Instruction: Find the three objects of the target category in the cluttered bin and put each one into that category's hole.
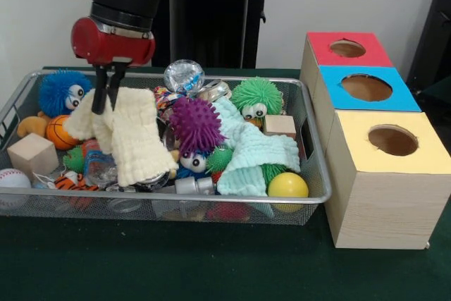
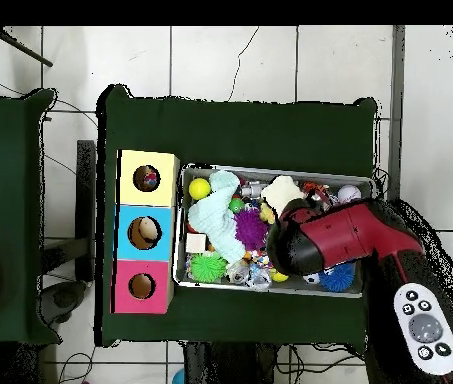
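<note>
Nearest along the front wall of the wire mesh bin (image 1: 320, 174) lie a white baseball (image 1: 13, 177), a tiger-striped toy (image 1: 74, 182), small silvery cups (image 1: 194, 185) and a yellow ball (image 1: 287, 185), with a plain wooden cube (image 1: 32, 154) just behind the baseball. Across the middle a mint green cloth (image 1: 254, 153) sprawls over a green spiky toy, and a purple spiky ball (image 1: 196, 125) sits atop a blue googly-eyed toy, pressed against the mint cloth's left side. Left of these a cream cloth (image 1: 134, 139) hangs in folds, its upper edge pinched between the two dark fingers of the gripper (image 1: 109, 93), which is closed on it; the cloth's lower end drapes over the clutter and hides what lies under it. An orange basketball (image 1: 60, 132) peeks out beside the cloth's left edge. Farther back sit a blue fuzzy ball with eyes (image 1: 63, 91), a clear glittery ball (image 1: 184, 76), a green fuzzy ball with eyes (image 1: 257, 96) and a small wooden block (image 1: 280, 125). Right of the bin, touching its corner, stand three wooden boxes in a row running away: the yellow-topped box (image 1: 391, 139) nearest, the blue-topped box (image 1: 366, 88) next, the red-topped box (image 1: 347, 48) farthest, each with a round hole. From overhead the red arm (image 2: 355, 235) covers the bin's right part
</note>
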Robot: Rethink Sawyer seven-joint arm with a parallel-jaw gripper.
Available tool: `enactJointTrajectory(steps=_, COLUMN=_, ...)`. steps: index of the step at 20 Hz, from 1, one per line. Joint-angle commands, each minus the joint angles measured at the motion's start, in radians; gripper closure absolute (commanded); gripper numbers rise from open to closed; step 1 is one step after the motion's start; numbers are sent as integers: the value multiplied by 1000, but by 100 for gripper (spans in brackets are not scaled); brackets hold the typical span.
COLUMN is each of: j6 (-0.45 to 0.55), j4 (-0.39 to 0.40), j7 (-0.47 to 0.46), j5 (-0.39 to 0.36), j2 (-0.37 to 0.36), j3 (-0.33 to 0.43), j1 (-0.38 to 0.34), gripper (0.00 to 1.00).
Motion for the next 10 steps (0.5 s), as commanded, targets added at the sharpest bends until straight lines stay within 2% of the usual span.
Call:
enactJointTrajectory(steps=1, j6=180, j4=-83, j7=-491, j5=32, j2=-28, j3=146, j1=-56, gripper=100)
enactJointTrajectory(steps=7, j6=239, j4=-145, j7=-649, j5=63, j2=8, j3=225, j1=-129, gripper=100)
enactJointTrajectory(steps=10, j6=243, j4=-150, j7=-716, j5=62, j2=24, j3=251, j1=-165, gripper=100)
